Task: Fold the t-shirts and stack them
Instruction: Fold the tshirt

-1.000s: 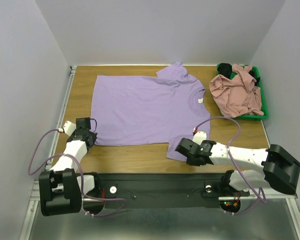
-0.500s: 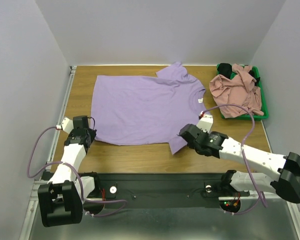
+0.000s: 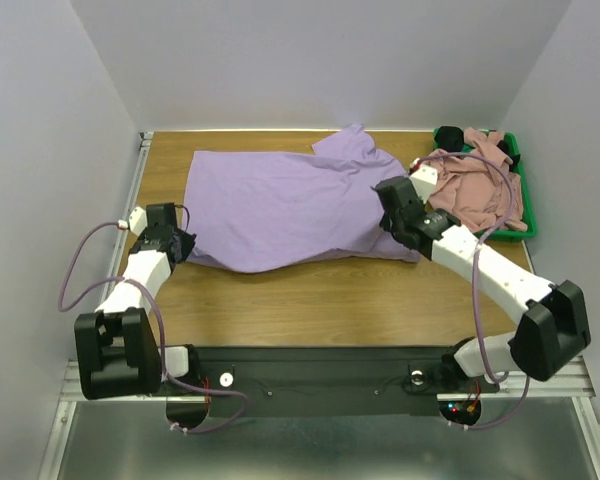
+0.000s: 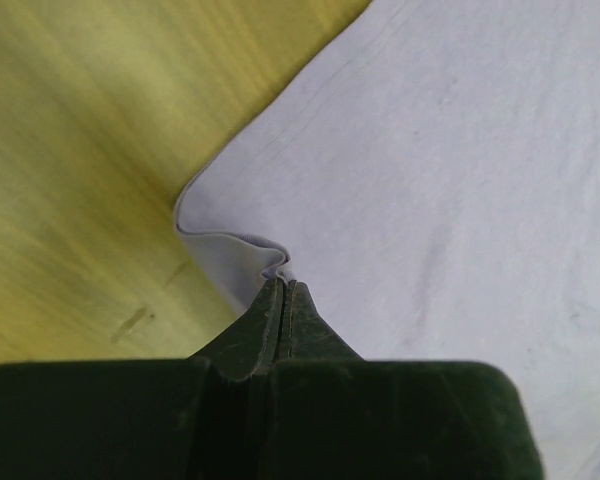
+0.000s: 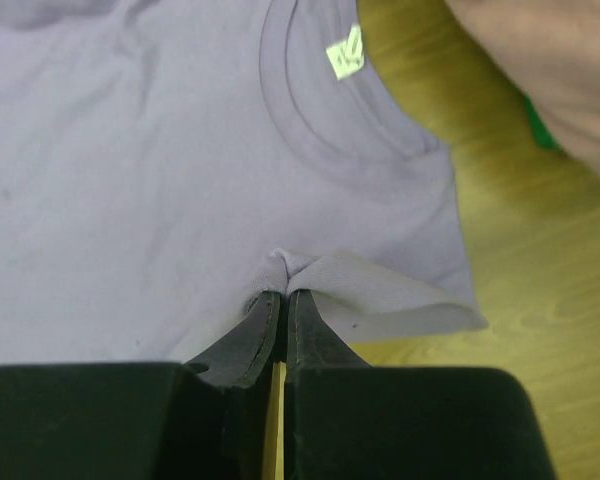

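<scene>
Left gripper and right gripper are each pinching edge folds of the limp, light lavender t-shirt at their tips.

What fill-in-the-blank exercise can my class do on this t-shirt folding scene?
The soft cotton t-shirt spread on the wooden table is ____ in colour.
The left claw and the right claw are each ____ on its fabric.
The dusty pink cotton t-shirt is heaped in the ____ plastic bin.
The small white neck label shows in the ____ wrist view.
Missing words: purple; shut; green; right.
</scene>
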Available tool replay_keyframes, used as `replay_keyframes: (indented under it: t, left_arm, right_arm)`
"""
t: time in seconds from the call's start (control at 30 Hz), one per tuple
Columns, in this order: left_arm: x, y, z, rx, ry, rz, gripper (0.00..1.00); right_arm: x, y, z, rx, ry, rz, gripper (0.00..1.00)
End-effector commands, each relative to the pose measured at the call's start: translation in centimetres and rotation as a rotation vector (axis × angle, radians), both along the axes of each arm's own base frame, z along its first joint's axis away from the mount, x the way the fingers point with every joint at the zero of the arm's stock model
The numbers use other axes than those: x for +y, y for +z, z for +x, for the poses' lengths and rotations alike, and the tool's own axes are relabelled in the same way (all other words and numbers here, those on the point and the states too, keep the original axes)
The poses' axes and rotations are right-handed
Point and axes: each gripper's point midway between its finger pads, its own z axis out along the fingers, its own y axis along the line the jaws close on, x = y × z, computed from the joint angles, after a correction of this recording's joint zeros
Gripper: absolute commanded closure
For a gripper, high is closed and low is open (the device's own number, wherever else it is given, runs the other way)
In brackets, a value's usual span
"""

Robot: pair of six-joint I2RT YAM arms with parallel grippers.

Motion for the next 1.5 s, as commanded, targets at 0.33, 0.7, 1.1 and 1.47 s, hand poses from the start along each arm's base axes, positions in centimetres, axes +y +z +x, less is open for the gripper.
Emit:
replay_keyframes:
  t: [0.33,0.7,1.1,1.47]
  left_arm:
    - [0.5,0.9,9.4,-0.010,-0.056,0.009,1.00]
    - [2.9,0.3,9.9,0.011,0.074,0.026,1.00]
    - [3.5,1.4,9.7,-0.035,0.119,-0.001,1.00]
    - [3.5,0.7,11.0,-0.017,0.076,0.014,0.53]
  right_arm:
    - [-0.5,0.8,11.2,-0.013,0.074,-0.021,1.00]
    - [-1.6,-2.5,14.1,0.060,0.076,-0.042,1.00]
    - [-1.5,-3.1,14.8,0.072,0.091,-0.046,1.00]
    - [-1.3,-3.8,18.3,0.068,0.106,-0.103,0.98]
